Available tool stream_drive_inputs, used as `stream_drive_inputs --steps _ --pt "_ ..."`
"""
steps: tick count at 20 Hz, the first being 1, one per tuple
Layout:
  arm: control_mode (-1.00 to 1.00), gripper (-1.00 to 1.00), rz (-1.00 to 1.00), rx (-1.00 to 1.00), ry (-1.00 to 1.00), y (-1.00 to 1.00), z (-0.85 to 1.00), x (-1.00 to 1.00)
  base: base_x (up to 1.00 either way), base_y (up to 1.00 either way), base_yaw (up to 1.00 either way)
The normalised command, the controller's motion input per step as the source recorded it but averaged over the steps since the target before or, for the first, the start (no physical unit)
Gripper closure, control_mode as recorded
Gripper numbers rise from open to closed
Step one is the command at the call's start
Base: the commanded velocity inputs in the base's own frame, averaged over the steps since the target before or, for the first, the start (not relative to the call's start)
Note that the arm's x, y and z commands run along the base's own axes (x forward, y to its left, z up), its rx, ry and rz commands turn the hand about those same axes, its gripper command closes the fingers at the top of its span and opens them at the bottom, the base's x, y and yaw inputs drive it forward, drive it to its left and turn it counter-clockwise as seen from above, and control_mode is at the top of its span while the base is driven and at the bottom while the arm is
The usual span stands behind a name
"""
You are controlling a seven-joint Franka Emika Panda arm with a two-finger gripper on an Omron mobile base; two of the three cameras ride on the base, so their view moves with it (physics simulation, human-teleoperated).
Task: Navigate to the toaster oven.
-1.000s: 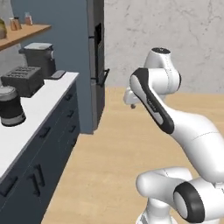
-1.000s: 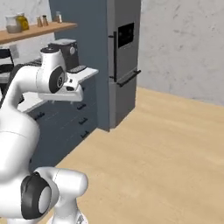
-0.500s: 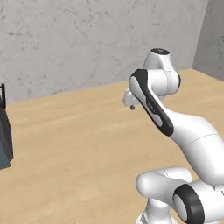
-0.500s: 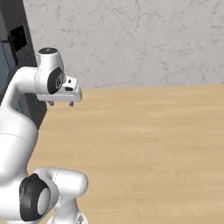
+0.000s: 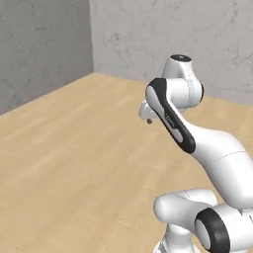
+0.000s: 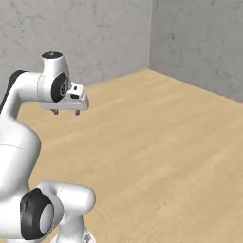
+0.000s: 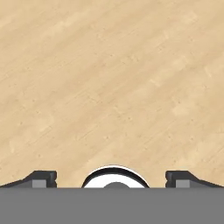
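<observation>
The toaster oven is out of view. My gripper point(image 6: 66, 112) hangs in front of the arm's upper joint, well above the wooden floor, and points downward. It also appears in the left base view, where the gripper point(image 5: 147, 117) sits beside the dark elbow band. In the hand view the gripper point(image 7: 111, 177) is open, its two dark fingertips point(image 7: 43, 177) far apart with nothing between them, over bare floorboards.
Light wooden floor point(image 5: 74, 148) stretches ahead on all sides. Two grey plaster walls meet in a corner point(image 6: 151, 35), also seen as a corner point(image 5: 91, 34) in the left base view.
The whole picture has swung: the base has turned, so the counter and tall dark cabinet slid out of view and a bare wall corner came in. The arm's pose is unchanged.
</observation>
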Motion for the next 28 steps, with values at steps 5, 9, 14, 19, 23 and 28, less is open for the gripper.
stream_drive_inputs --steps 5,9,14,19,23,28 --pt "1.00 -1.00 0.00 0.00 0.00 0.00 0.00 0.00 0.00 0.00 -0.92" --pt "1.00 -1.00 0.00 0.00 0.00 0.00 0.00 0.00 0.00 0.00 -0.92" --pt "1.00 -1.00 0.00 0.00 0.00 0.00 0.00 0.00 0.00 0.00 -0.91" --pt "1.00 -1.00 0.00 0.00 0.00 0.00 0.00 0.00 0.08 0.00 -0.86" --pt "1.00 -1.00 0.00 0.00 0.00 0.00 0.00 0.00 0.82 0.07 -0.60" --pt "1.00 -1.00 0.00 0.00 0.00 0.00 0.00 0.00 1.00 0.33 -0.34"
